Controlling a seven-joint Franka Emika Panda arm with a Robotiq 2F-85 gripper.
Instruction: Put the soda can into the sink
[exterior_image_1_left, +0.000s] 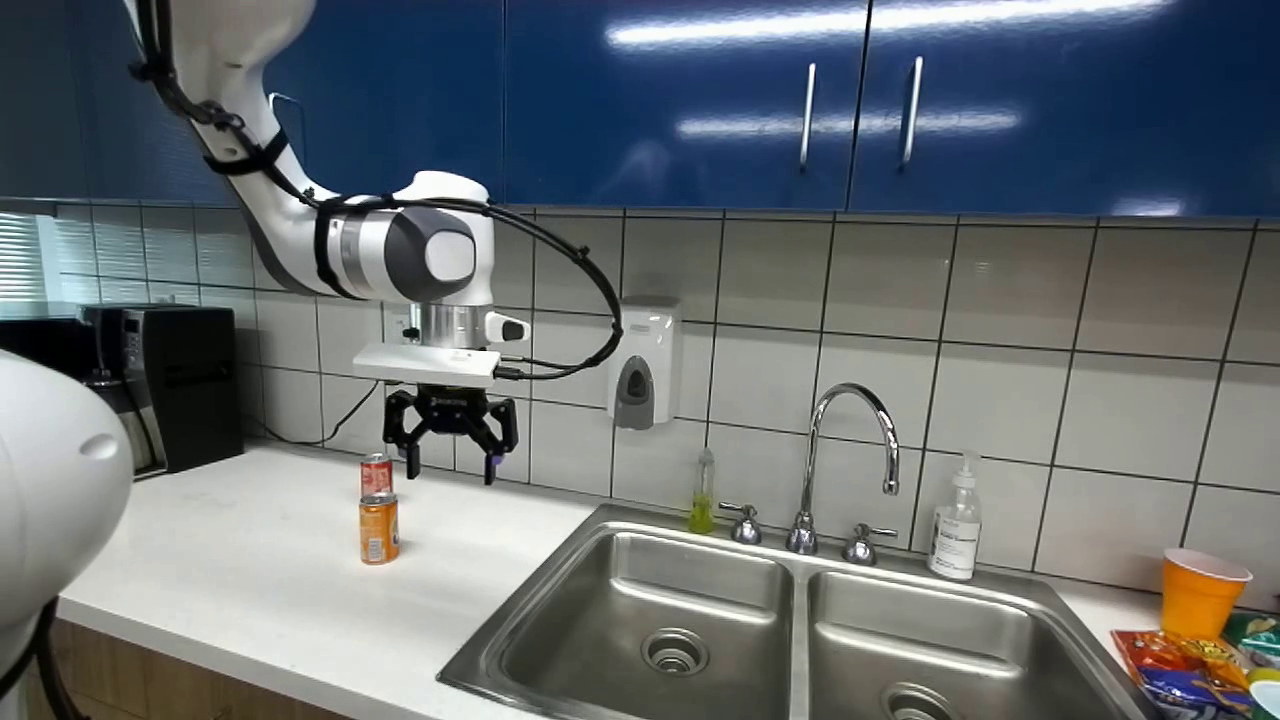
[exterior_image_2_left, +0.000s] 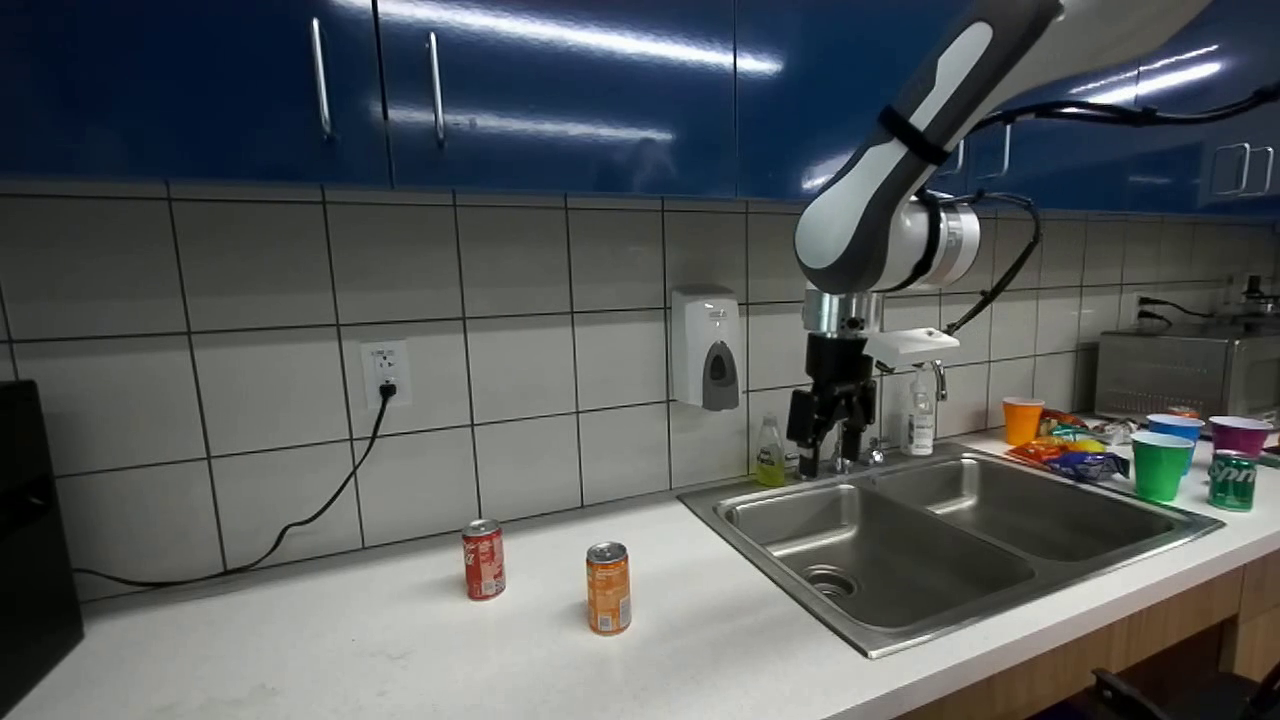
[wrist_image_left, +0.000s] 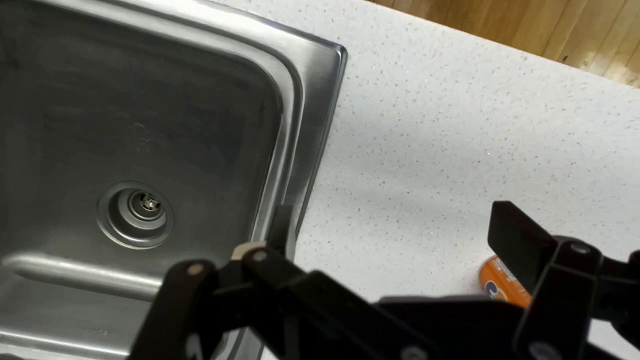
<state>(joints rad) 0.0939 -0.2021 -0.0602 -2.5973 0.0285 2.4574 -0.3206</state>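
Note:
The soda can (exterior_image_1_left: 379, 532) is orange with a silvery top and stands upright on the white counter, left of the sink (exterior_image_1_left: 800, 650). The can (exterior_image_2_left: 608, 592) and the double-basin steel sink (exterior_image_2_left: 950, 518) show in both exterior views. My gripper (exterior_image_1_left: 450, 470) is open and empty, pointing down, raised above the counter. In the wrist view the gripper (wrist_image_left: 392, 215) has one finger over the sink rim (wrist_image_left: 320, 75) and the other in front of the can (wrist_image_left: 502, 281), which is partly hidden by that finger and the gripper body.
A small red can (exterior_image_2_left: 484, 560) stands behind the orange can, nearer the wall. A curved tap (exterior_image_1_left: 845, 400), a green soap bottle (exterior_image_1_left: 702, 495) and a clear pump bottle (exterior_image_1_left: 956, 525) line the sink's back. Cups, including an orange one (exterior_image_1_left: 1200, 590), and snack bags (exterior_image_2_left: 1085, 462) lie beyond the sink.

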